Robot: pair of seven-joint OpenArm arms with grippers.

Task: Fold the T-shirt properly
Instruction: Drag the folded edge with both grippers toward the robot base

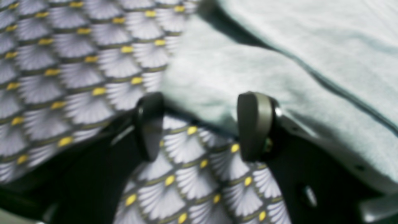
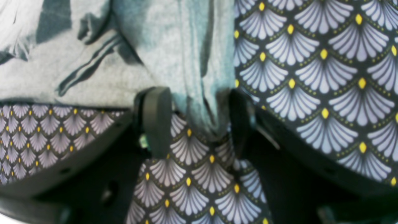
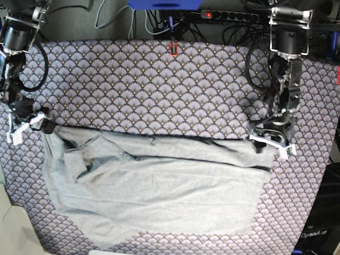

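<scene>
The purple fan-patterned tablecloth (image 3: 159, 79) covers the whole tabletop; cables and a power strip (image 3: 228, 15) run behind its far edge. The T-shirt (image 3: 159, 196) lies spread across the near half, rumpled toward one side. It looks light, soft and limp, likely to sag and crease, so the far-edge corners seem the best hold. The left gripper (image 1: 202, 127) stands open at one such corner; the right gripper (image 2: 194, 121) stands open astride a bunched fold.

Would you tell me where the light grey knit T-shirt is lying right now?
In the base view, the light grey knit T-shirt lies across the near half of the purple fan-patterned tablecloth.
</scene>
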